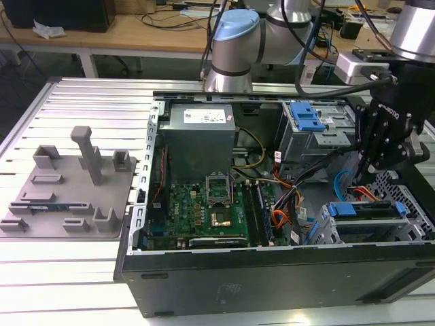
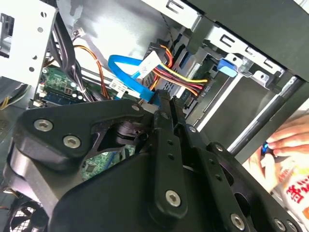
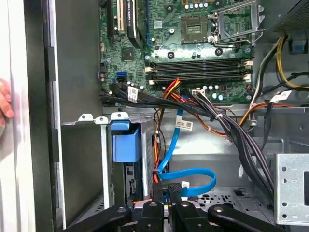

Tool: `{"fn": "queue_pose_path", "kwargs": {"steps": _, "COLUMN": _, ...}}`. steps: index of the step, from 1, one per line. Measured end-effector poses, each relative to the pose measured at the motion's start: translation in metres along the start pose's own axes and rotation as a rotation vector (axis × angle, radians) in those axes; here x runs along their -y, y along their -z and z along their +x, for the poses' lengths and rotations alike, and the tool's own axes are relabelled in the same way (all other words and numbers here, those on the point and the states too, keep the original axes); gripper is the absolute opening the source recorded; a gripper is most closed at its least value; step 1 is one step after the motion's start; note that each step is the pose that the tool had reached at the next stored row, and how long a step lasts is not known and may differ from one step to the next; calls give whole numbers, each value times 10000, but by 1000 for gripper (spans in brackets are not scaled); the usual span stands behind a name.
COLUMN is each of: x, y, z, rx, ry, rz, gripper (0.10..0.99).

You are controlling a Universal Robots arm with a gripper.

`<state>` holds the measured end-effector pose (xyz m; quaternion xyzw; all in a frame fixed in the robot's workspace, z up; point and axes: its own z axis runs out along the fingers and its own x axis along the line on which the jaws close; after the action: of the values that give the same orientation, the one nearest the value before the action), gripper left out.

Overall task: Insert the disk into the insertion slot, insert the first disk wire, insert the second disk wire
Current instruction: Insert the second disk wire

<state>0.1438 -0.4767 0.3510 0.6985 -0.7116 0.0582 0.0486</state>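
The disk (image 1: 363,212) sits in its blue carrier inside the insertion slot (image 1: 411,197), the grey perforated cage at the exterior view's right. In the first wrist view its blue carrier tab (image 3: 125,142) shows at the slot's mouth. A yellow, red and black wire bundle (image 2: 181,77) ends in a plug at the disk's back edge. My gripper (image 1: 370,170) hangs just above the cage. In both wrist views its fingers (image 2: 164,99) (image 3: 167,188) are shut on the plug end of a flat blue wire (image 2: 125,72) (image 3: 193,174), close to the disk's rear connectors.
The open computer case holds a green motherboard (image 1: 204,204), a grey power supply (image 1: 197,136) and a taller drive bay with a blue latch (image 1: 306,119). Black cable bundles (image 3: 227,125) cross near the gripper. A person's hand (image 2: 285,140) rests by the case. A grey fixture (image 1: 68,183) lies outside.
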Motion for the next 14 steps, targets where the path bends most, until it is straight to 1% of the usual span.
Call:
{"fn": "queue_pose_path", "kwargs": {"steps": 1, "x": 0, "y": -3, "z": 19, "rx": 47, "ry": -2, "rz": -13, "gripper": 161}}
{"fn": "queue_pose_path", "kwargs": {"steps": 3, "x": 0, "y": -7, "z": 48, "rx": 103, "ry": -12, "rz": -40, "gripper": 161}}
{"fn": "queue_pose_path", "kwargs": {"steps": 5, "x": 1, "y": -11, "z": 68, "rx": 130, "ry": -51, "rz": -65, "gripper": 161}}
{"fn": "queue_pose_path", "kwargs": {"steps": 6, "x": 2, "y": -13, "z": 81, "rx": 140, "ry": -127, "rz": -101, "gripper": 161}}
{"fn": "queue_pose_path", "kwargs": {"steps": 8, "x": 16, "y": -17, "z": 86, "rx": 141, "ry": -244, "rz": -163, "gripper": 161}}
{"fn": "queue_pose_path", "kwargs": {"steps": 9, "x": 79, "y": -19, "z": 84, "rx": 131, "ry": -255, "rz": -174, "gripper": 161}}
{"fn": "queue_pose_path", "kwargs": {"steps": 10, "x": 103, "y": -19, "z": 83, "rx": 129, "ry": -265, "rz": -175, "gripper": 161}}
{"fn": "queue_pose_path", "kwargs": {"steps": 14, "x": 110, "y": -19, "z": 81, "rx": 122, "ry": -343, "rz": -187, "gripper": 161}}
